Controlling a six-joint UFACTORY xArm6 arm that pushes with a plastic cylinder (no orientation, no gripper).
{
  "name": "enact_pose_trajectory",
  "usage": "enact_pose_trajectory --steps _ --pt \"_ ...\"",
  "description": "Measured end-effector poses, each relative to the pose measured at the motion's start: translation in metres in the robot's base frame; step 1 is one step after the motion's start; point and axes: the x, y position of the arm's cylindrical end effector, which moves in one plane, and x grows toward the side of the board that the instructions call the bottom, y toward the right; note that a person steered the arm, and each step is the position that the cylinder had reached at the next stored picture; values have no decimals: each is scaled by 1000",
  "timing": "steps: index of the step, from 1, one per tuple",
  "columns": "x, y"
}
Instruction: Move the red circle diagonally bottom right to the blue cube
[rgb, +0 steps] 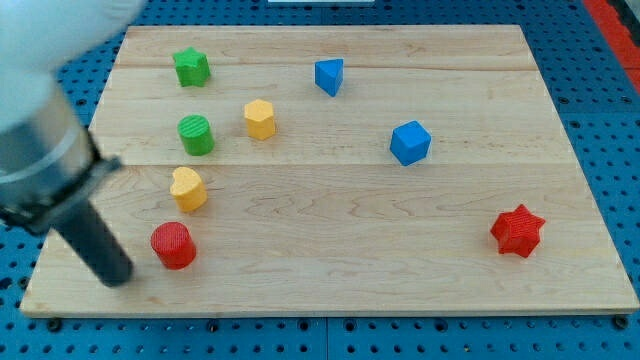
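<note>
- The red circle (173, 245) sits in the lower left of the frame on the wooden tabletop (330, 270), just below the yellow heart-like block (187, 189)
- The blue cube (410, 142) lies right of centre, well apart from the red circle, with bare wood below and to its right where the circle should end up
- My tip (118, 277) rests low at the frame's left, just beside the red circle on its left and a touch lower; whether they touch I cannot tell
- There are no jaws on this rig, only the rod, so nothing is grasped or held
- The circle looks small, light and rigid, a short ridged cylinder; I judge it will slide easily on the smooth wood but may roll off the tip's line, being round
- Best contact is on its left side, pushing squarely through its centre toward the frame's right
- Other blocks, a green cylinder (196, 134), green star (191, 67), yellow hexagon (260, 119), blue triangle (329, 76) and red star (517, 231), lie off the likely path
</note>
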Motion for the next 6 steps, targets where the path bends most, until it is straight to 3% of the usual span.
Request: enact_pose_trajectory --steps 1,2,3,4,5,6 --pt "-21 88" --pt "4 147" --pt "36 110" --pt "40 160" --pt "7 188" --pt "7 274"
